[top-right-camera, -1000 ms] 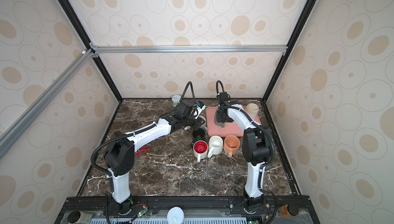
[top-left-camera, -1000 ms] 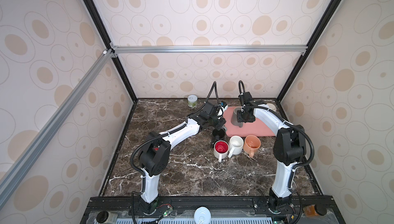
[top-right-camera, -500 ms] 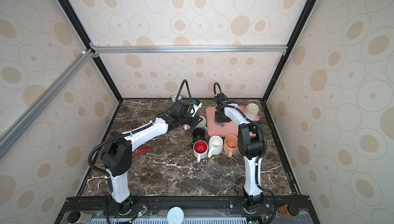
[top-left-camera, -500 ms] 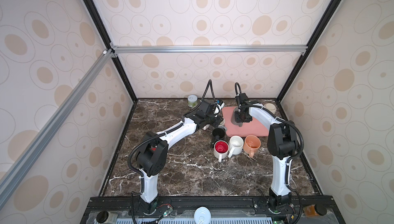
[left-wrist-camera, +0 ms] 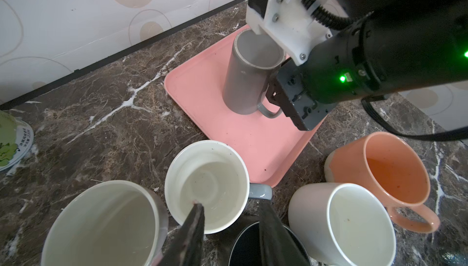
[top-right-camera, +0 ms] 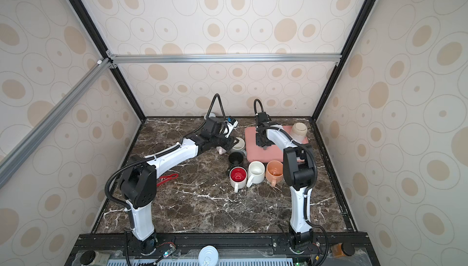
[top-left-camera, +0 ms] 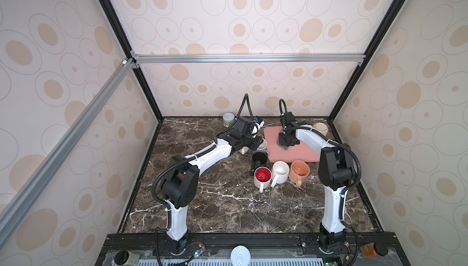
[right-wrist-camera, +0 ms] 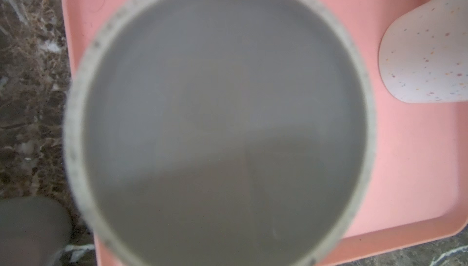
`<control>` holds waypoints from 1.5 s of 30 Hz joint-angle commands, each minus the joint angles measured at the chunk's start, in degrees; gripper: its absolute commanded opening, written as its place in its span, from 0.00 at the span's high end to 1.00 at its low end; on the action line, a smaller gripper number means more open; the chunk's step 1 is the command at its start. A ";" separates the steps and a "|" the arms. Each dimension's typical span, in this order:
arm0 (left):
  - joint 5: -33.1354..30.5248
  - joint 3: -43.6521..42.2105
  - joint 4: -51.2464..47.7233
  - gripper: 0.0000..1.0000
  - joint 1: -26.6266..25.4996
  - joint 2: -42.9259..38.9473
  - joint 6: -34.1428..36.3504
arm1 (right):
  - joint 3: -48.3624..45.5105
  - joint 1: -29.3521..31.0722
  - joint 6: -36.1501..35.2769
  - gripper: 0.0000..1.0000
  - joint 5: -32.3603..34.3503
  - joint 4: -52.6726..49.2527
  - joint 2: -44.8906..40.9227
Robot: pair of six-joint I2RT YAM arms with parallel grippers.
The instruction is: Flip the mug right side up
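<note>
Mug orientation first: the gray mug (left-wrist-camera: 249, 79) stands mouth-down on the pink tray (left-wrist-camera: 228, 130), long axis straight up and down. The right wrist view is basically all blurry base, with the pale speckled foot ring facing up. Its handle sticks out on the side where the right gripper (left-wrist-camera: 271, 95) sits, which in both top views is the side toward the front of the table. That gripper is clamped closed, and from the left wrist view it looks pinched on the handle, though the fingertips are mostly hidden.

Room-wise, the mug is in the tray's left half, near the left rim but not touching it. The tray floor in front of it and to its right is bare pink. The only other thing on there is a speckled cream mug (top-left-camera: 320, 128) in the back right corner, well apart.

Off the tray it gets crowded. The left gripper (left-wrist-camera: 230, 202) hangs just off the tray's left edge with fingers parted, one above the inside of a white-lined mug (left-wrist-camera: 206, 176), one outside its rim, nothing squeezed between them. A black mug (top-left-camera: 258, 159), red-lined mug (top-left-camera: 262, 176), white mug (top-left-camera: 279, 171) and orange mug (top-left-camera: 299, 172) stand upright in a cluster along the tray's front edge. One more pale mug (left-wrist-camera: 101, 226) sits beside the left gripper.
</note>
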 commanded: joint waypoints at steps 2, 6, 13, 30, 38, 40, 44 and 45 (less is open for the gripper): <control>1.34 2.42 -0.45 0.63 0.26 0.45 -0.73 | -1.79 1.75 -1.55 1.00 2.45 2.63 -5.59; 1.31 2.15 -0.30 0.63 0.30 -0.17 -0.92 | -2.13 3.15 -2.42 1.00 3.32 3.49 -7.91; 0.24 0.54 0.70 0.53 1.58 -3.28 -0.74 | -2.02 7.22 -5.85 1.00 9.28 5.08 -13.00; 6.59 -15.82 16.38 0.20 15.40 -19.37 -13.30 | -10.56 12.35 1.06 1.00 -4.99 19.26 -28.99; 19.84 -25.23 30.71 0.14 24.06 -23.23 -25.07 | -14.95 12.42 9.36 1.00 -25.85 31.90 -31.17; 25.25 -27.98 36.96 0.15 26.20 -23.33 -30.53 | -15.50 12.42 11.32 1.00 -30.42 34.87 -30.79; 31.04 -31.61 46.28 0.18 27.64 -23.17 -36.88 | -15.51 12.42 15.46 1.00 -37.62 39.56 -29.28; 31.73 -32.14 47.89 0.18 27.64 -23.07 -37.93 | -15.56 12.41 16.70 1.00 -39.35 40.92 -28.85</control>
